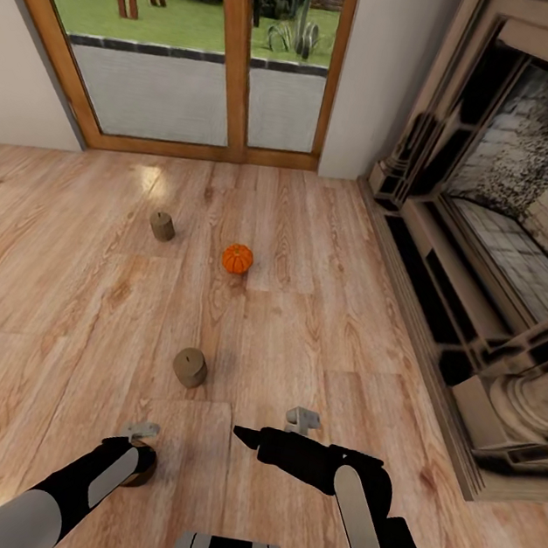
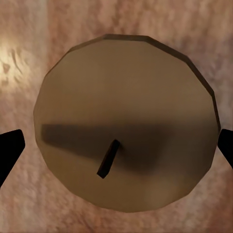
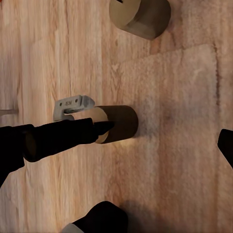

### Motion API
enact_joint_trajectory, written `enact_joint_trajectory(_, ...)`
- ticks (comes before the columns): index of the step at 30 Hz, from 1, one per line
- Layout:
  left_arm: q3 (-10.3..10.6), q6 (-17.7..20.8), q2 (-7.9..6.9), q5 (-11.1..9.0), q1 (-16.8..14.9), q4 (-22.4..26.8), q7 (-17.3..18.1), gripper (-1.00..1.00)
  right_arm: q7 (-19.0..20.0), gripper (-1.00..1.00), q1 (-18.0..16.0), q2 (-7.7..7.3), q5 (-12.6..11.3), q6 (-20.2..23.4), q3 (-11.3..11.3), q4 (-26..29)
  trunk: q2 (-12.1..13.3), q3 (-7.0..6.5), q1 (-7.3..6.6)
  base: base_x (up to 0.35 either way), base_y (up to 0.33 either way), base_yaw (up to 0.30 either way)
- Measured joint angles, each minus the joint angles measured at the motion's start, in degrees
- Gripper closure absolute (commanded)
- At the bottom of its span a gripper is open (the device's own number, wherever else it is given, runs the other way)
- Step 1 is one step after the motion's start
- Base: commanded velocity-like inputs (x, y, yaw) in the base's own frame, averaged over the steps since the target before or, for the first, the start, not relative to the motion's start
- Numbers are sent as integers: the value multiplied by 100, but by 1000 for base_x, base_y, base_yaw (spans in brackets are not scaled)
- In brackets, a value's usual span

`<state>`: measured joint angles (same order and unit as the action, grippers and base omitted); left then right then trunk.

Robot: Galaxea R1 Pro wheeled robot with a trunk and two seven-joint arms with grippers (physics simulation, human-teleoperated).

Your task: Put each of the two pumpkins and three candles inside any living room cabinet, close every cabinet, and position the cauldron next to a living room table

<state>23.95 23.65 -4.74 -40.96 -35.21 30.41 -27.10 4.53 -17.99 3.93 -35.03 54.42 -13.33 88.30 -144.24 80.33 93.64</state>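
Three stubby grey-tan candles stand on the wood floor. The far candle [image 1: 162, 225] is left of one orange pumpkin [image 1: 237, 258], and the middle candle [image 1: 190, 367] [image 3: 141, 17] stands nearer to me. My left gripper [image 1: 141, 458] [image 2: 117, 148] points straight down over the nearest candle [image 2: 126, 97] [image 3: 124, 121], open, with a fingertip [image 2: 9, 150] on either side of it. My right gripper [image 1: 247, 435] hovers low to its right, pointing left, open and holding nothing. The second pumpkin, cabinet, table and cauldron are out of view.
An ornate carved fireplace [image 1: 498, 256] runs along the right, its hearth edge jutting onto the floor. Wood-framed glass doors [image 1: 212, 52] close off the far wall. Bare wood floor [image 1: 57, 302] spreads to the left.
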Motion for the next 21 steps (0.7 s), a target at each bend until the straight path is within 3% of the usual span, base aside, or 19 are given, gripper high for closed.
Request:
enact_joint_trajectory(12, -9, -28, -1, 6, 0, -3, 0, -100, 0, -100, 0, 0, -2, 0, 0, 0, 0, 0, 0, 0, 0, 0)
enact_joint_trajectory(13, -9, -30, -1, 7, 0, -3, 0, 100, 0, -100, 0, 0, -1, 0, 0, 0, 0, 0, 0, 0, 0, 0)
enact_joint_trajectory(21, -15, -49, -4, -7, -2, -4, 0, 100, 0, -100, 0, 0, 5, 0, 0, 0, 0, 0, -1, 0, 0, 0)
